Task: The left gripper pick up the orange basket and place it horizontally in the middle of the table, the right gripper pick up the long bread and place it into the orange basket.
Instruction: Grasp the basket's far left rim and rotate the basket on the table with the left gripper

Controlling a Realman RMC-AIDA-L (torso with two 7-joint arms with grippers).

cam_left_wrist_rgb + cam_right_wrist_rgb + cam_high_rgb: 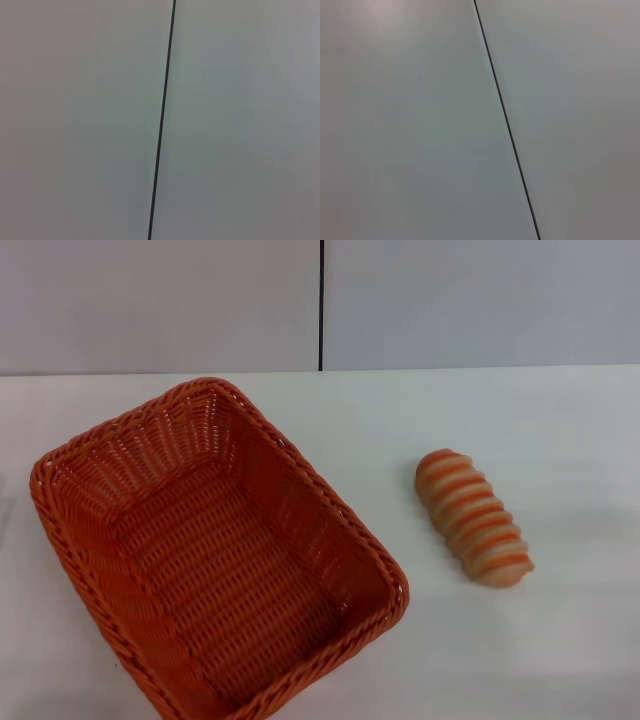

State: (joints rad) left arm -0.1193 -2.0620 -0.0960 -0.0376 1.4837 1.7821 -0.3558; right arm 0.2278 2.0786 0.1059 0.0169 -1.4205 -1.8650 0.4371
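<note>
The big orange woven basket (215, 560) sits slanted on the white tabletop (560, 440). The small striped tan long bread (473, 517) lies to its right, well apart. Neither of my grippers shows, so I cannot tell how their fingers stand. Both wrist views show only a grey wall (80, 120) with a dark seam (161, 120).

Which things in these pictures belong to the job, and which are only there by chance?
Part of the job:
- orange basket, lying at an angle on the left side, empty
- long bread, on the table to the right of the basket, not touching it
- table

Only there:
- grey wall with a dark vertical seam

No gripper is in view.
</note>
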